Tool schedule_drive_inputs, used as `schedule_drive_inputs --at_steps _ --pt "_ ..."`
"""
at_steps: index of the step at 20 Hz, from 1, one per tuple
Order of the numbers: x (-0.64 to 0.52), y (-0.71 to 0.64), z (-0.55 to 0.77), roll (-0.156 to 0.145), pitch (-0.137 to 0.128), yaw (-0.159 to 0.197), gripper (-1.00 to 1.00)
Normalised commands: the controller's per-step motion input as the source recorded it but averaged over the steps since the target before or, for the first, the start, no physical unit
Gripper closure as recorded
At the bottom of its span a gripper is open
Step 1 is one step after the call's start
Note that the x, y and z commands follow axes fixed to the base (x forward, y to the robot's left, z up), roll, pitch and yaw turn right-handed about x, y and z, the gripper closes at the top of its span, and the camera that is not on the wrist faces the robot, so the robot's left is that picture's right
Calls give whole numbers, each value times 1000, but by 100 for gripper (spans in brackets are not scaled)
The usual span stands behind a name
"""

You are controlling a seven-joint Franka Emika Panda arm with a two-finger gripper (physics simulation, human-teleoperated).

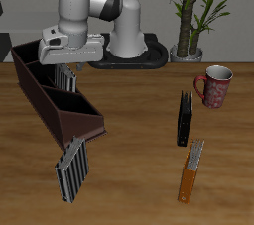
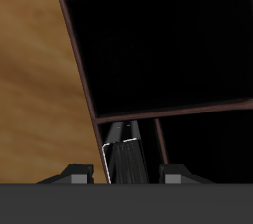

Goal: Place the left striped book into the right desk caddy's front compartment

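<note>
Wooden table (image 1: 129,160); potted plant (image 1: 193,11) behind.

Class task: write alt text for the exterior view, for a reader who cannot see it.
A white robot arm's open gripper is just above a slim striped book upright in a long dark maroon desk caddy on a wooden table. Also there: a wider striped book, a dark book, an orange book and a red mug.

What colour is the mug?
The mug is red with a pale pattern, clearest in the exterior view.

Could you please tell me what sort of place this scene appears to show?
Probably a simulated office or study desk: a wooden table with a desk caddy, upright books, a mug and a potted plant.
</note>
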Motion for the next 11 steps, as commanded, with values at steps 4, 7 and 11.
schedule_drive_inputs --at_steps 4,7,11 --pt "-1 126 106 20 -5 -10 -100" --pt "5 159 103 29 -9 -11 -100" --pt "26 226 163 39 -17 -29 -100"
